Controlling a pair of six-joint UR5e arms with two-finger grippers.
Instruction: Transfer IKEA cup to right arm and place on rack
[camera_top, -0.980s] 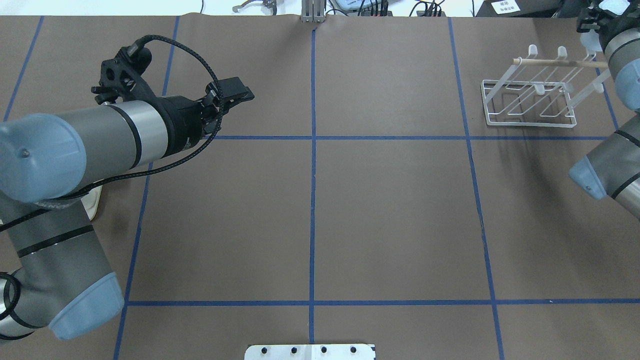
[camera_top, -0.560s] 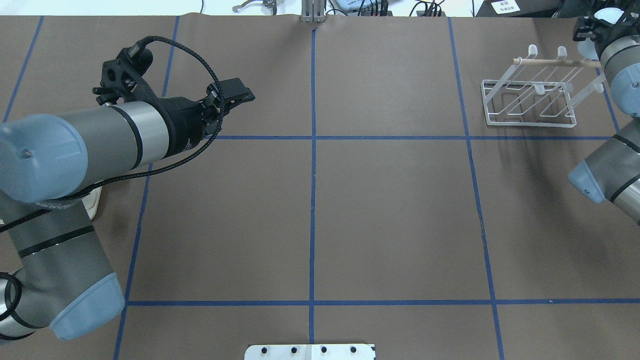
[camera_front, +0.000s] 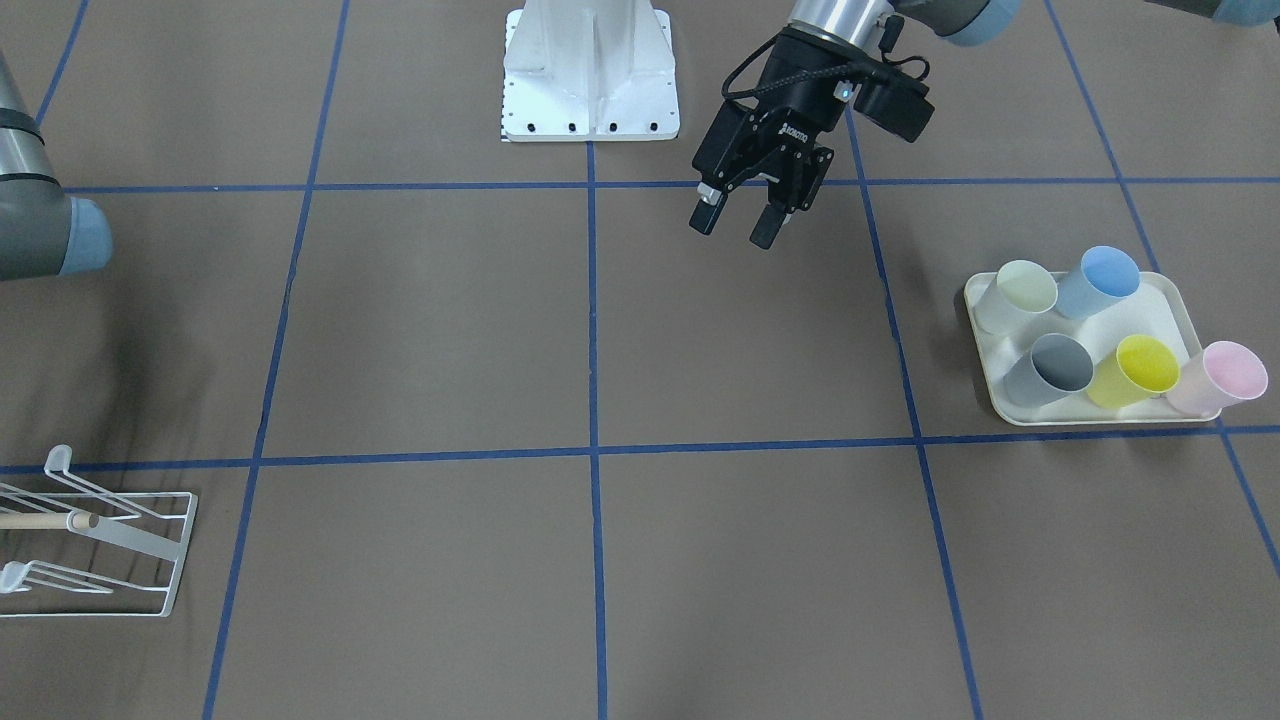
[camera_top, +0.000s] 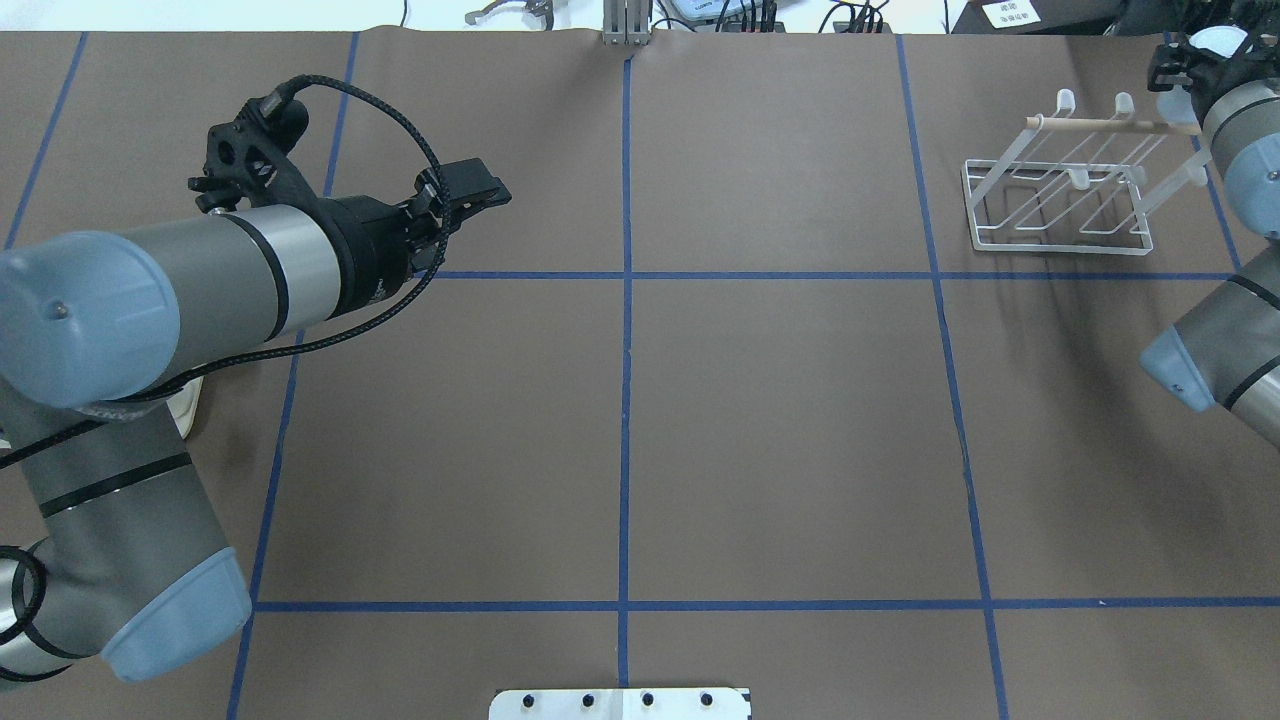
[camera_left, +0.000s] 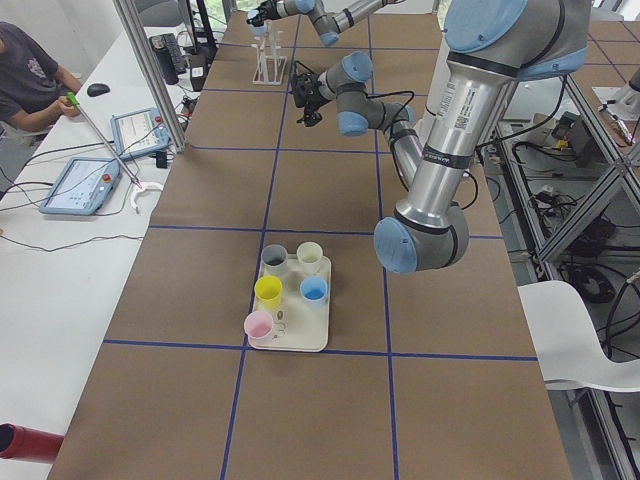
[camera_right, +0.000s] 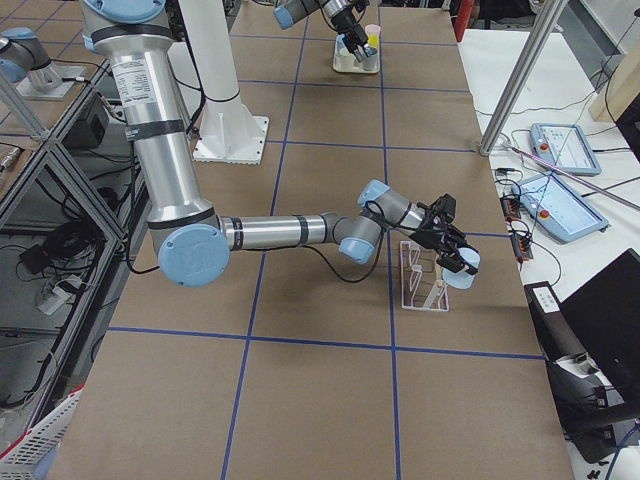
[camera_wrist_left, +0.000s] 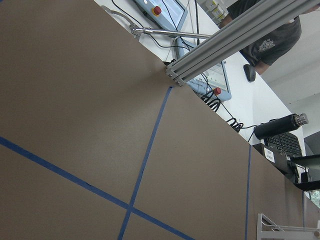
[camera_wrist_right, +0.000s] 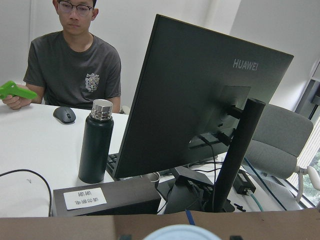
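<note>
My right gripper (camera_top: 1200, 58) is at the table's far right corner, shut on a pale blue IKEA cup (camera_top: 1216, 40). It holds the cup just past the far end of the white wire rack (camera_top: 1058, 192), close to the wooden dowel. The right side view shows the same cup (camera_right: 463, 274) at the gripper's tip (camera_right: 450, 256) over the rack (camera_right: 421, 278). The cup's rim (camera_wrist_right: 180, 233) fills the bottom of the right wrist view. My left gripper (camera_front: 745, 225) hangs open and empty above the table's middle left.
A cream tray (camera_front: 1180, 300) on my left side holds several coloured cups standing upright. A white base plate (camera_front: 590, 80) sits at the near edge. A person sits beyond the far edge by a monitor (camera_wrist_right: 200, 100) and a bottle.
The right arm has lowered the cup a little. The left arm has barely moved.
</note>
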